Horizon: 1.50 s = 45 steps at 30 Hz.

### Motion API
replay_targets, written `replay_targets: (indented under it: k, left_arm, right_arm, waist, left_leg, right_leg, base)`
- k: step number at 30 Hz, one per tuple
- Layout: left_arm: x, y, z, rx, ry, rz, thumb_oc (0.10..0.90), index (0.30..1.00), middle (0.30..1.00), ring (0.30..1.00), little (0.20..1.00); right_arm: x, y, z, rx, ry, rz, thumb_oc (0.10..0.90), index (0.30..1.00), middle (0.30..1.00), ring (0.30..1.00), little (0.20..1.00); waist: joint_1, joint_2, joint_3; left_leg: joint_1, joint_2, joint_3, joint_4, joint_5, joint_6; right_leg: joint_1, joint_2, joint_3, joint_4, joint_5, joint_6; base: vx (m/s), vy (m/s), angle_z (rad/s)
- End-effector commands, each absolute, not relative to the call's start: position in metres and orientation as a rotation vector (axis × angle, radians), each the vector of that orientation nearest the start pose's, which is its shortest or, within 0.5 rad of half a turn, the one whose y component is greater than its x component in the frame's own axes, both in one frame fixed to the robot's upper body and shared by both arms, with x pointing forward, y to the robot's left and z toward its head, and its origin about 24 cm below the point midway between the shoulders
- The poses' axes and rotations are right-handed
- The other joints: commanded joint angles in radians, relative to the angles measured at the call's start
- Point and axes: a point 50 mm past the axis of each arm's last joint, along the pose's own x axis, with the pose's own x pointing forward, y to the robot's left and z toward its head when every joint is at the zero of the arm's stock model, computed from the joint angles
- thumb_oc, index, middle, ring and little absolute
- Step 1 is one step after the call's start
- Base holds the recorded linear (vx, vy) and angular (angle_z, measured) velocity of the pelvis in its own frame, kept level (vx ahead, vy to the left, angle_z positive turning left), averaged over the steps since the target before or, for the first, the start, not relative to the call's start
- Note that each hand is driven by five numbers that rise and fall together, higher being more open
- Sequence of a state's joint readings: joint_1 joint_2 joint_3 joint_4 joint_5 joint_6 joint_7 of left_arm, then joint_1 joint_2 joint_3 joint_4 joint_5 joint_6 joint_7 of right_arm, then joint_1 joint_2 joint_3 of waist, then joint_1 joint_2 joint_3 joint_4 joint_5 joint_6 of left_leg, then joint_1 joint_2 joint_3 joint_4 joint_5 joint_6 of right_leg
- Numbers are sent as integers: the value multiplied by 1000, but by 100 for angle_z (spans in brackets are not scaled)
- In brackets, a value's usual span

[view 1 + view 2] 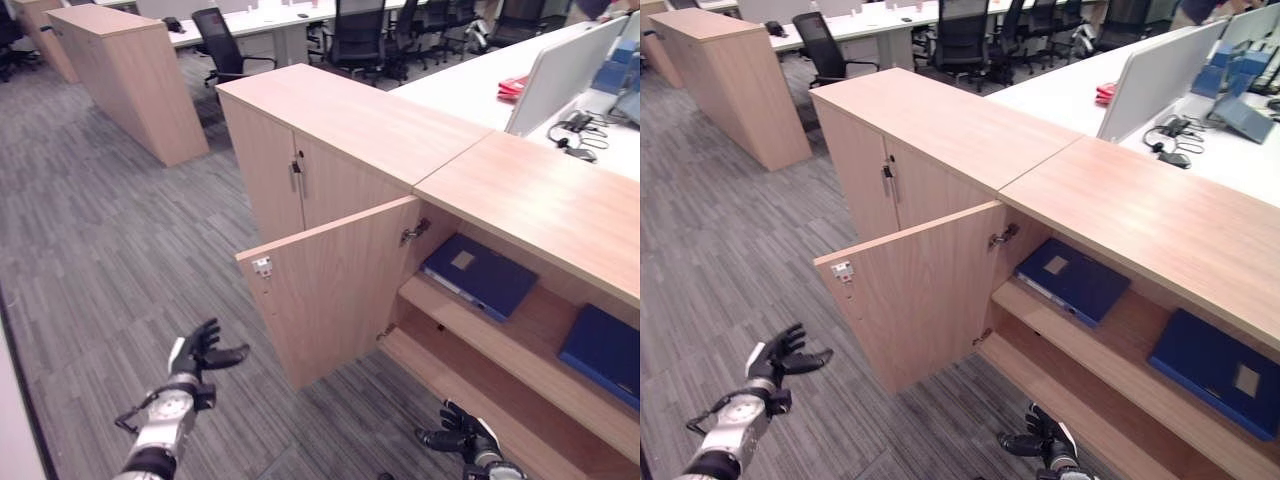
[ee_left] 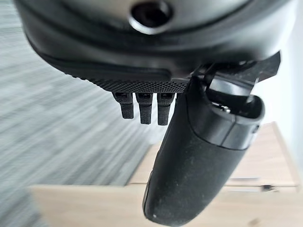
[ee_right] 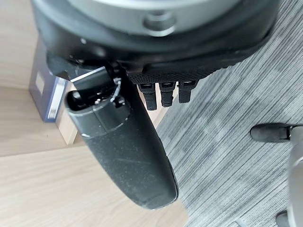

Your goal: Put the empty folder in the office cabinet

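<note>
Left eye view is showing you a light wooden office cabinet (image 1: 520,190) with its door (image 1: 330,290) swung open toward you, and two dark blue folders lying flat on the upper shelf (image 1: 480,325) inside. The nearer folder (image 1: 478,275) is sitting just past the door hinge, its long axis running along the front edge of the shelf, a pale label facing up. The second folder (image 1: 602,352) is lying well apart from it, farther toward your right. Neither hand is carrying anything, so the folder looks already shelved, though you cannot tell which one is the empty one. Your left hand (image 1: 200,352) is hanging low over the grey carpet (image 1: 100,250), fingers loosely spread and released. Your right hand (image 1: 1045,442) is hovering near the lower shelf edge, fingers relaxed as well. Judging by its look, such a folder is probably light, stiff and smooth-skinned; pinching it along the spine or a long edge would likely be safest.
</note>
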State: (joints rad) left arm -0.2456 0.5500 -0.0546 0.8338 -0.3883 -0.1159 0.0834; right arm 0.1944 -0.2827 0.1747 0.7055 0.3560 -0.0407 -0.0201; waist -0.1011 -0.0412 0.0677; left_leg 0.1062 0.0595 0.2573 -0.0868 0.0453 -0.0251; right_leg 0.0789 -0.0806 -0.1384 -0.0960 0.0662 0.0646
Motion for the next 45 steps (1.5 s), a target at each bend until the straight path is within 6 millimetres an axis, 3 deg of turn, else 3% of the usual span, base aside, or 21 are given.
replay_targets:
  k: [1, 3, 4, 6, 8, 10, 13, 20, 24, 27, 29, 31, 34, 38, 40, 45]
  left_arm:
    - [299, 332, 45, 202, 151, 418, 800, 900, 900, 900, 900]
    - [308, 333, 60, 216, 109, 415, 800, 900, 900, 900, 900]
    - [324, 323, 78, 262, 57, 361, 800, 900, 900, 900, 900]
    - [334, 301, 84, 247, 6, 290, 800, 900, 900, 900, 900]
    - [336, 275, 76, 198, -13, 206, 800, 900, 900, 900, 900]
    - [336, 267, 72, 186, -14, 178, 800, 900, 900, 900, 900]
    - [329, 234, 53, 117, 4, 68, 800, 900, 900, 900, 900]
    - [318, 194, 42, 52, -3, -90, 800, 900, 900, 900, 900]
    - [310, 191, 39, 17, -1, -113, 800, 900, 900, 900, 900]
    - [303, 195, 38, -4, -5, -115, 800, 900, 900, 900, 900]
    - [296, 202, 40, -26, -13, -114, 800, 900, 900, 900, 900]
    - [286, 214, 38, -33, -11, -97, 800, 900, 900, 900, 900]
    - [268, 228, 29, -64, 18, -59, 800, 900, 900, 900, 900]
    - [251, 227, 22, -60, 35, -74, 800, 900, 900, 900, 900]
    - [237, 220, 7, -105, 87, -73, 800, 900, 900, 900, 900]
    - [227, 207, -7, -161, 145, -104, 800, 900, 900, 900, 900]
  right_arm:
    - [151, -226, -107, -21, 700, -97, 800, 900, 900, 900, 900]
    - [147, -224, -109, -10, 714, -94, 800, 900, 900, 900, 900]
    - [146, -224, -111, -6, 724, -102, 800, 900, 900, 900, 900]
    - [145, -224, -114, -6, 737, -114, 800, 900, 900, 900, 900]
    - [147, -223, -115, 7, 739, -134, 800, 900, 900, 900, 900]
    - [147, -222, -115, 10, 742, -136, 800, 900, 900, 900, 900]
    - [149, -220, -116, 18, 748, -148, 800, 900, 900, 900, 900]
    - [148, -219, -118, 40, 755, -174, 800, 900, 900, 900, 900]
    - [155, -218, -116, 55, 739, -191, 800, 900, 900, 900, 900]
    - [159, -215, -115, 80, 727, -198, 800, 900, 900, 900, 900]
    - [165, -213, -113, 83, 710, -194, 800, 900, 900, 900, 900]
    - [172, -209, -111, 82, 694, -174, 800, 900, 900, 900, 900]
    - [176, -202, -111, 63, 698, -132, 800, 900, 900, 900, 900]
    - [178, -206, -110, 37, 702, -124, 800, 900, 900, 900, 900]
    - [183, -214, -106, 10, 689, -128, 800, 900, 900, 900, 900]
    - [192, -222, -100, -10, 666, -136, 800, 900, 900, 900, 900]
  waist:
    - [-6, 36, -11]
    - [-17, 36, -16]
    - [-30, 35, -16]
    - [-35, 35, -12]
    - [-34, 31, -10]
    - [-33, 31, -9]
    - [-31, 27, -3]
    - [-28, 19, 10]
    - [-20, 9, 34]
    - [-14, 21, 50]
    - [23, 35, 58]
    - [66, 37, 50]
    - [112, 24, 27]
    - [118, 37, 12]
    - [98, 75, 18]
    - [74, 105, 34]
  left_leg:
    - [59, -3, -7, 0, -136, -32]
    - [64, -6, 1, 0, -140, -29]
    - [66, -9, 13, 0, -143, -22]
    - [65, -14, 24, 0, -146, -15]
    - [64, -20, 34, 0, -152, -6]
    - [65, -22, 34, 0, -153, -4]
    - [66, -29, 36, 0, -156, 4]
    - [53, -37, 37, 0, -155, 14]
    - [12, -20, 85, 0, -140, 9]
    - [-7, 6, 98, 0, -125, 6]
    - [-15, 25, 118, 0, -131, 0]
    - [-33, 40, 175, 0, -111, -4]
    - [-44, 46, 246, 0, -83, -11]
    - [-13, 73, 291, 9, -60, -27]
    - [22, 114, 325, 19, -21, -61]
    - [26, 184, 380, 98, 0, -100]
  right_leg:
    - [40, -49, -49, 32, -108, 100]
    - [35, -52, -42, 38, -106, 106]
    - [23, -59, -34, 51, -98, 116]
    - [9, -68, -29, 62, -89, 125]
    - [0, -78, -30, 70, -80, 133]
    - [-1, -81, -32, 72, -79, 134]
    - [-4, -92, -38, 82, -72, 138]
    - [-24, -106, -44, 93, -55, 145]
    - [-87, -114, -51, 82, 22, 174]
    - [-120, -131, -40, 91, 31, 174]
    - [-96, -162, -134, 113, -17, 163]
    - [-59, -199, -269, 148, -45, 149]
    - [-8, -221, -372, 156, -33, 151]
    - [45, -186, -375, 64, -57, 140]
    - [78, -138, -340, 13, -93, 113]
    - [74, -89, -292, 9, -143, 87]
  base:
    - [3, 81, -12]
    - [0, 88, -19]
    - [-26, 124, -19]
    - [-44, 117, -29]
    - [-37, 85, -18]
    - [-17, 49, -21]
    - [-18, 51, -23]
    - [-33, 43, 1]
    - [-129, -35, -17]
    - [-127, -106, -44]
    - [-152, -91, -31]
    - [-204, -100, -74]
    - [-139, -130, -100]
    - [-28, -265, -74]
    - [-12, -379, -71]
    - [-22, -231, -45]
